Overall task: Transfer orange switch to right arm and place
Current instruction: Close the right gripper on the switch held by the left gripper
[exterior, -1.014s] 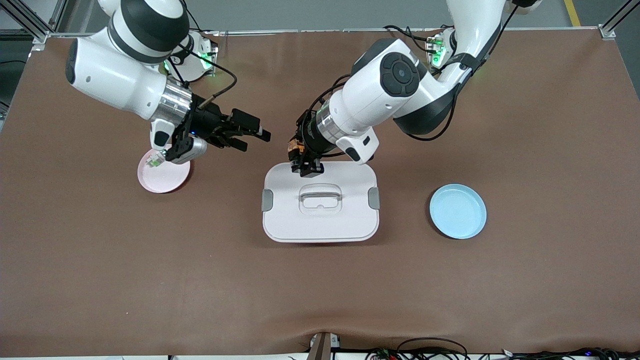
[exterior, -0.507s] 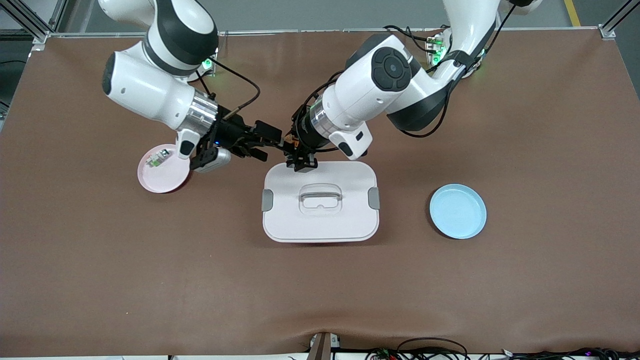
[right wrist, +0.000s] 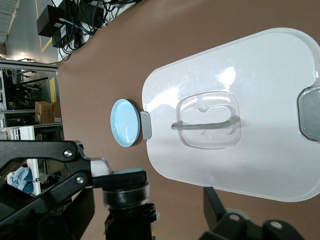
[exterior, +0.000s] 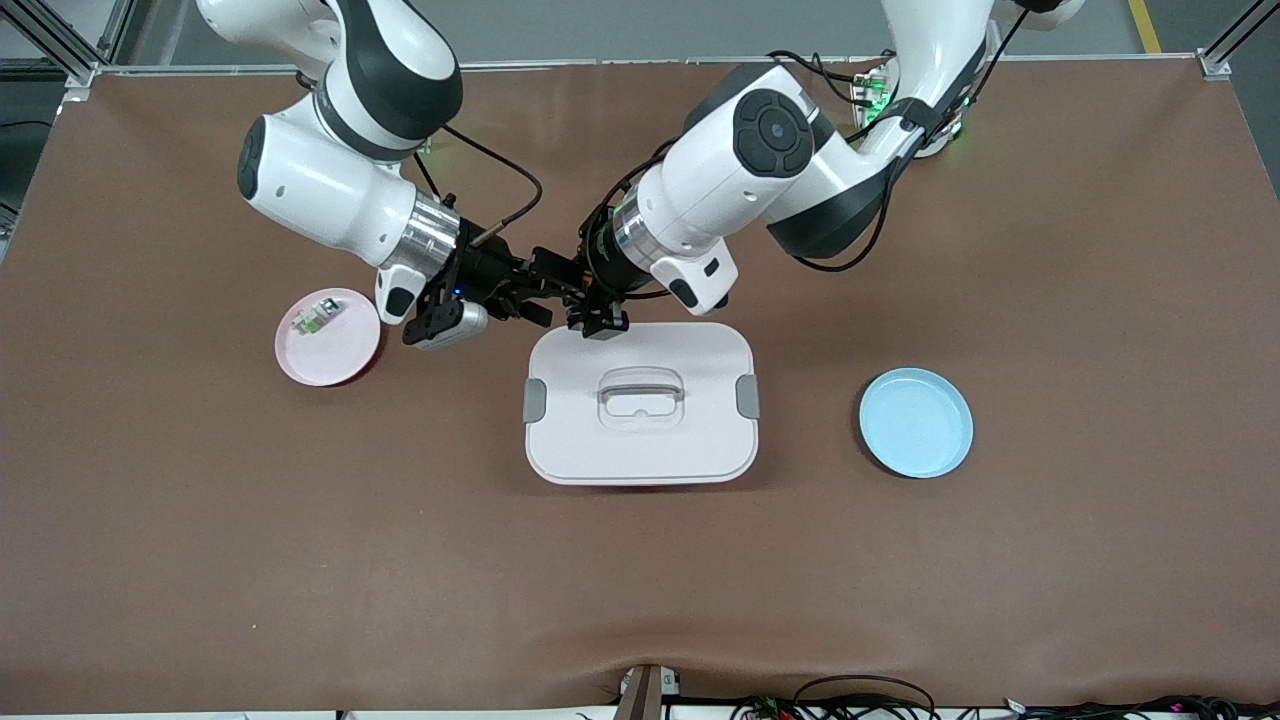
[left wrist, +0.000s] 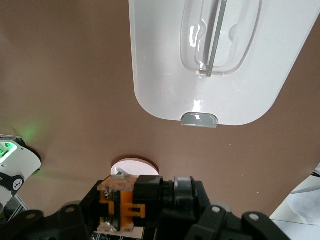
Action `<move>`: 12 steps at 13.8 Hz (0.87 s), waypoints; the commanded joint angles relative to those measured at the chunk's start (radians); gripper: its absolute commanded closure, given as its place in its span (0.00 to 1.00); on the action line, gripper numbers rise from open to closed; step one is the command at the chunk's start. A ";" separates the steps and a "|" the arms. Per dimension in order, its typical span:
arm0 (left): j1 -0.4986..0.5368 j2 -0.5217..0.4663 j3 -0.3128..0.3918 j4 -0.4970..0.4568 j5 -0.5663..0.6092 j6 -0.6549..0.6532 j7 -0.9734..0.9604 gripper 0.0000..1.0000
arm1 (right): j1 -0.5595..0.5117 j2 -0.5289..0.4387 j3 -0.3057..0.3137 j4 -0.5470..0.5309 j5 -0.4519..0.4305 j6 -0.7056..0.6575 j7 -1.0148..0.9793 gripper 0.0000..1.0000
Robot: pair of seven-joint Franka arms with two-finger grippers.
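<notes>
The orange switch [exterior: 580, 291] sits clamped in the left gripper [exterior: 592, 312]; right gripper [exterior: 543, 291] jaws spread around it.

Bright, even overhead light gives soft shadows under both arms, white glare patches sit on the glossy white lid [right wrist: 235, 115] just below the claws, and nearby wrist-view gripper parts blur.
</notes>
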State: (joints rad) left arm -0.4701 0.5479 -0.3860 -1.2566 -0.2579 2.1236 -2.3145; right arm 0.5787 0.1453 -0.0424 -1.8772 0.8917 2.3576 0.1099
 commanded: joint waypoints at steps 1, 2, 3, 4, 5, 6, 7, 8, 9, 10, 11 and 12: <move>-0.015 0.009 0.010 0.025 -0.003 -0.001 0.001 1.00 | 0.015 0.011 -0.010 0.016 0.018 -0.003 0.005 1.00; -0.015 0.010 0.010 0.025 -0.003 -0.001 0.001 1.00 | 0.021 0.011 -0.010 0.016 0.018 -0.003 0.010 1.00; -0.015 0.009 0.010 0.025 -0.003 -0.001 0.001 1.00 | 0.023 0.011 -0.010 0.016 0.016 -0.003 0.010 1.00; -0.015 0.009 0.009 0.025 -0.003 -0.001 0.001 1.00 | 0.023 0.011 -0.010 0.015 0.016 -0.003 0.010 1.00; -0.015 0.009 0.009 0.025 -0.003 -0.001 0.001 1.00 | 0.023 0.013 -0.010 0.016 0.018 -0.003 0.010 1.00; -0.013 0.009 0.009 0.023 -0.004 -0.001 0.001 1.00 | 0.023 0.013 -0.010 0.016 0.016 -0.003 0.010 1.00; -0.013 0.010 0.009 0.023 -0.004 -0.001 0.001 1.00 | 0.023 0.013 -0.010 0.016 0.018 -0.003 0.010 1.00; -0.013 0.010 0.009 0.023 -0.004 -0.001 0.001 0.95 | 0.024 0.013 -0.010 0.016 0.016 -0.003 0.010 1.00; -0.012 0.009 0.009 0.023 -0.004 -0.001 0.001 0.78 | 0.024 0.014 -0.010 0.016 0.016 -0.001 0.010 1.00; -0.009 0.007 0.009 0.023 -0.004 -0.001 0.003 0.47 | 0.024 0.014 -0.010 0.016 0.016 -0.001 0.010 1.00; -0.007 0.003 0.009 0.023 -0.003 -0.001 0.003 0.00 | 0.027 0.014 -0.010 0.016 0.016 -0.001 0.010 1.00; -0.002 0.000 0.010 0.023 -0.003 -0.002 0.009 0.00 | 0.027 0.014 -0.010 0.016 0.016 -0.001 0.010 1.00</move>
State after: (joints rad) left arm -0.4727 0.5545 -0.3858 -1.2551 -0.2580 2.1241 -2.3103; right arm 0.5902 0.1471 -0.0423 -1.8693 0.8967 2.3571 0.1045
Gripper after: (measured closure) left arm 0.207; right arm 0.577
